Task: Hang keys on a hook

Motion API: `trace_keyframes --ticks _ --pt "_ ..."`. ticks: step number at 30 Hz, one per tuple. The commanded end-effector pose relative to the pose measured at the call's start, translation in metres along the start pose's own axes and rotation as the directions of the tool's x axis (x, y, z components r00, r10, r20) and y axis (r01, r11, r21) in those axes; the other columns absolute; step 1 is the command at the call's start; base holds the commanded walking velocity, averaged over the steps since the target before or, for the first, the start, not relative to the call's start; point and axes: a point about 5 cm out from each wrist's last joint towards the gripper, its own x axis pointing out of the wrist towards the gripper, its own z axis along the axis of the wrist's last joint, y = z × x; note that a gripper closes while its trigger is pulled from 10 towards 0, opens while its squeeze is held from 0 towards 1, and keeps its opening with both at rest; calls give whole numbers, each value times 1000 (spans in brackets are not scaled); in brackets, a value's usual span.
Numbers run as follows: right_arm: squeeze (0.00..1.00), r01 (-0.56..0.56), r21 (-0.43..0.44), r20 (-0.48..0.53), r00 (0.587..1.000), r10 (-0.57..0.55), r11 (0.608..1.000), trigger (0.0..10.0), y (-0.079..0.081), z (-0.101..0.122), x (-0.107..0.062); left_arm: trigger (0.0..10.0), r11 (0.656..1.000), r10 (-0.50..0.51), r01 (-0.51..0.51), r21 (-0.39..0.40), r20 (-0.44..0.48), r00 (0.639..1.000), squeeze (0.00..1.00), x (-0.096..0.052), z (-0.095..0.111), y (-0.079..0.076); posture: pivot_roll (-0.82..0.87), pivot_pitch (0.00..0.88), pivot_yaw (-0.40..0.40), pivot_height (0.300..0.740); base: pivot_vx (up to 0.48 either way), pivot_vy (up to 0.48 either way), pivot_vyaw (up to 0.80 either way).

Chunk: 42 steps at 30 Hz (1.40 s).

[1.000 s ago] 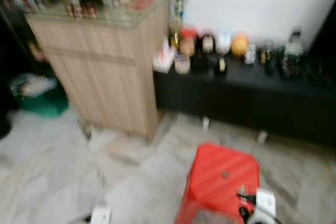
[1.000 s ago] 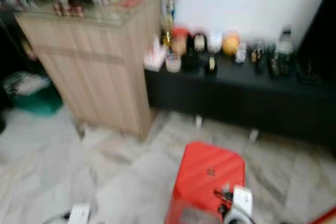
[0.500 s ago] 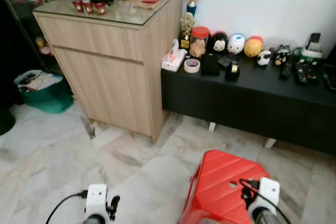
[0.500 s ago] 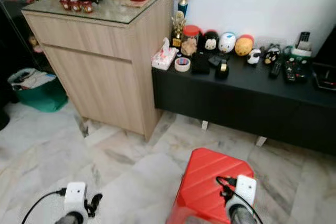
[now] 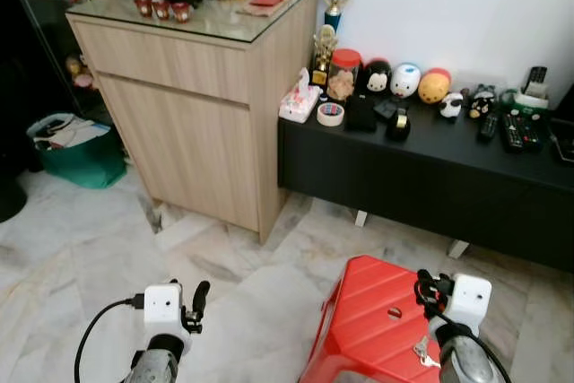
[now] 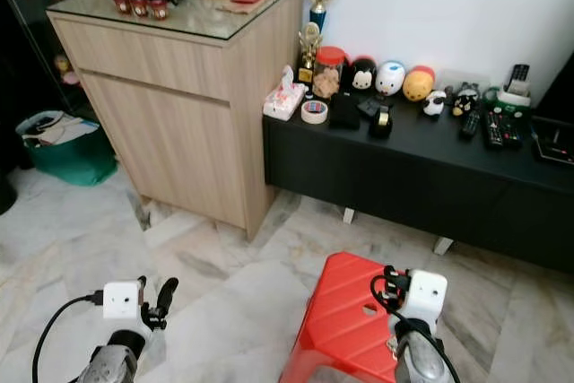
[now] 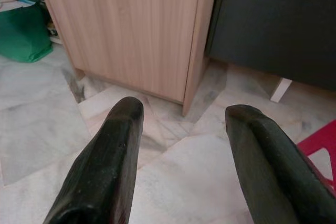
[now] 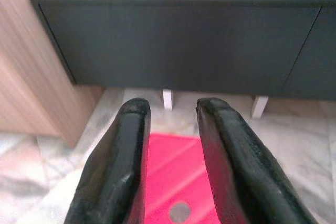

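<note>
Keys [image 5: 421, 352] lie on the red stool [image 5: 368, 311], just beside the right gripper [image 8: 170, 145], whose fingers stand slightly apart above the stool, holding nothing. Over the marble floor [image 5: 81, 248], the left gripper [image 7: 181, 145] is spread wide and empty.

The head's stereo pair looks forward and down from standing height at a wooden cabinet [image 5: 211, 96], a low black sideboard [image 5: 430, 172] and a red stool [image 5: 377, 320]. The left wrist view faces low along its fingers [image 7: 105, 166] toward the cabinet's foot. The right wrist view looks over the stool toward the sideboard's front.
</note>
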Motion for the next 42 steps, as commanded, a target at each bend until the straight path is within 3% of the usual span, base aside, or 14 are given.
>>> trace_keyframes --ticks 1,8,20,31,42 --pt "0 1 -1 3 1000 -1 1000 10000 2 3 2 10000 1000 13 -12 -4 9 1000 0 4 5 1 0 0 -46 709 0 0 0" --pt "0 -15 15 -13 1000 15 1000 10000 15 5 1 10000 1000 -7 7 17 -5 1000 0 3 5 -2 2 0 -41 709 0 -191 -69" --pt "0 -11 20 -29 1000 12 1000 10000 16 4 -8 10000 1000 5 -5 -23 -11 1000 0 4 5 -3 3 0 -47 709 0 -80 -279" --pt "0 4 -9 -55 998 -5 1000 10000 16 8 -3 10000 1000 4 -5 -27 -13 1000 0 7 6 -2 7 0 -53 709 0 0 0" --pt "0 4 -24 -76 997 -6 1000 10000 17 7 2 10000 999 10 -11 -38 -17 1000 0 7 5 -2 9 0 -58 649 0 0 0"
